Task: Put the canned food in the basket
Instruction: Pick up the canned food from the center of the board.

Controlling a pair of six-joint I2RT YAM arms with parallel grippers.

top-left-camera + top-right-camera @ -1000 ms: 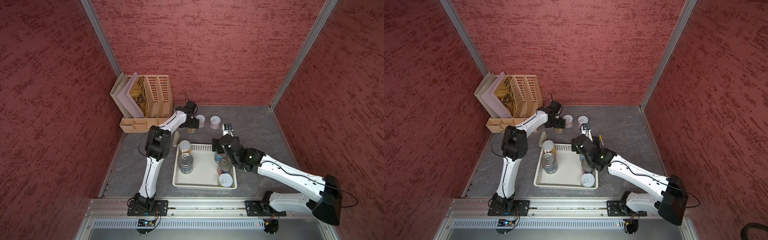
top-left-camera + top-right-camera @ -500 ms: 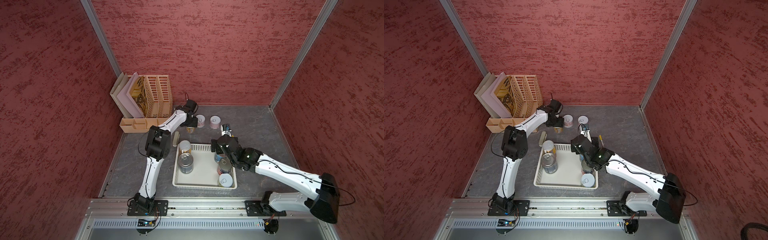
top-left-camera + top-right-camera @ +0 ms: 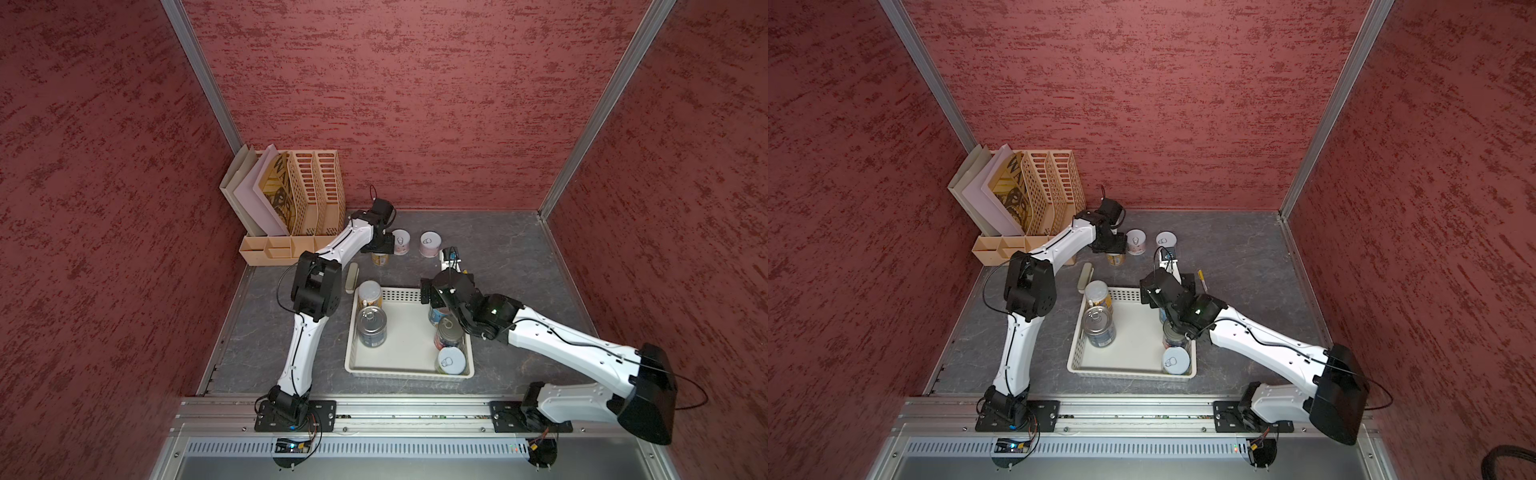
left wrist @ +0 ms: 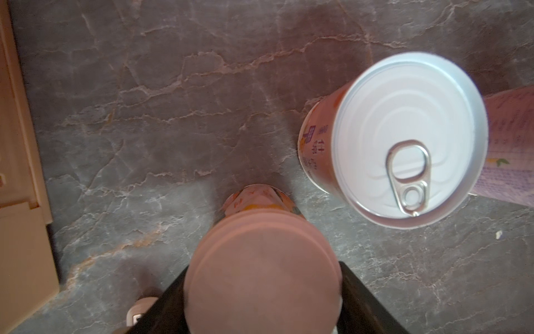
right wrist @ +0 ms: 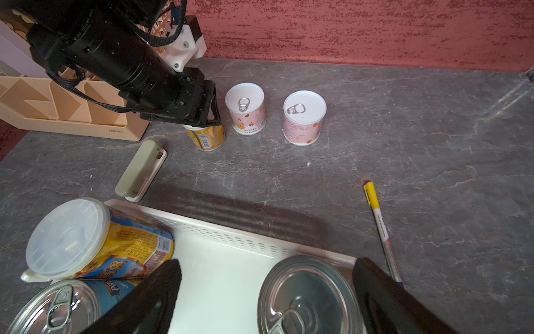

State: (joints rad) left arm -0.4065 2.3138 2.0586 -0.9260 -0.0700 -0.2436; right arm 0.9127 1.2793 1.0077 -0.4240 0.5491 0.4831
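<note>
My left gripper (image 3: 380, 250) is shut on a yellow-labelled can (image 5: 206, 137) at the back of the table, its black fingers (image 4: 364, 300) pressed against both sides of the can's top (image 4: 261, 271). Two pink cans with white pull-tab lids (image 3: 401, 242) (image 3: 430, 244) stand just right of it. The white basket (image 3: 409, 370) holds several cans, among them a yellow one (image 3: 369, 293) leaning at its back left corner. My right gripper (image 5: 268, 289) hangs open over the basket's back right, its jaws wide apart well above a metal-topped can (image 5: 309, 297).
A beige stapler-like bar (image 3: 352, 277) lies between the basket and the left arm. A yellow-capped pen (image 5: 381, 228) lies right of the basket. The peach file rack (image 3: 316, 191) and a low organiser tray (image 3: 274, 249) fill the back left corner.
My left gripper has closed on the yellow-labelled can. The right arm has edged slightly left above the basket with its jaws still open.
</note>
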